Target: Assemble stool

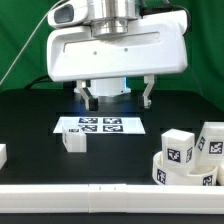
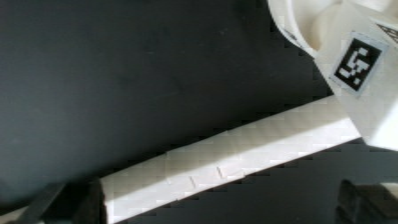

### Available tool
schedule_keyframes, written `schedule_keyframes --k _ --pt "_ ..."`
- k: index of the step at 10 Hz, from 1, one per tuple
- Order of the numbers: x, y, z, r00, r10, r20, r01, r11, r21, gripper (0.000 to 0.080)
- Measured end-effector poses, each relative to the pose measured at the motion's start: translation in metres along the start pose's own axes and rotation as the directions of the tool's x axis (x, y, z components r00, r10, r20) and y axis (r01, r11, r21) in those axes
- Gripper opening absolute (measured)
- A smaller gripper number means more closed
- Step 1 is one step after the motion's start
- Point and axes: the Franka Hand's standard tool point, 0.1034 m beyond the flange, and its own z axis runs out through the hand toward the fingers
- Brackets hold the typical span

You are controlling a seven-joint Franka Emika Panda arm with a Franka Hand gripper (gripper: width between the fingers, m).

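Observation:
The stool's round white seat lies at the exterior view's lower right, with tagged blocky legs standing on or against it. One more small white leg stands alone by the marker board. My gripper hangs above the near side of the table, in front of the marker board, open with nothing between its fingers. In the wrist view the gripper shows only dark fingertips at the frame's corners over black table. A white tagged part shows at the edge of that view.
A long white strip runs diagonally across the wrist view. A white rail borders the table's front edge. Another white piece sits at the exterior view's far left. A green backdrop stands behind the arm.

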Motion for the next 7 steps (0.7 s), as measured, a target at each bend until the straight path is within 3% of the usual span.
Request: schedule_keyframes --k 3,4,5,6,7 --pt "-0.010 0.023 0.020 0.974 -0.227 0.006 0.227 0.973 -0.038 0.0649" --pt "-0.014 0.040 0.027 0.962 -0.272 0.002 0.271 0.961 -0.054 0.0649" --pt "-0.019 0.068 0.034 0.965 -0.262 -0.003 0.262 0.963 -0.062 0.0649" --pt "-0.020 0.076 0.036 0.973 -0.229 0.000 0.229 0.972 -0.058 0.0649" --pt "-0.020 0.071 0.036 0.972 -0.237 -0.002 0.236 0.970 -0.055 0.0649"
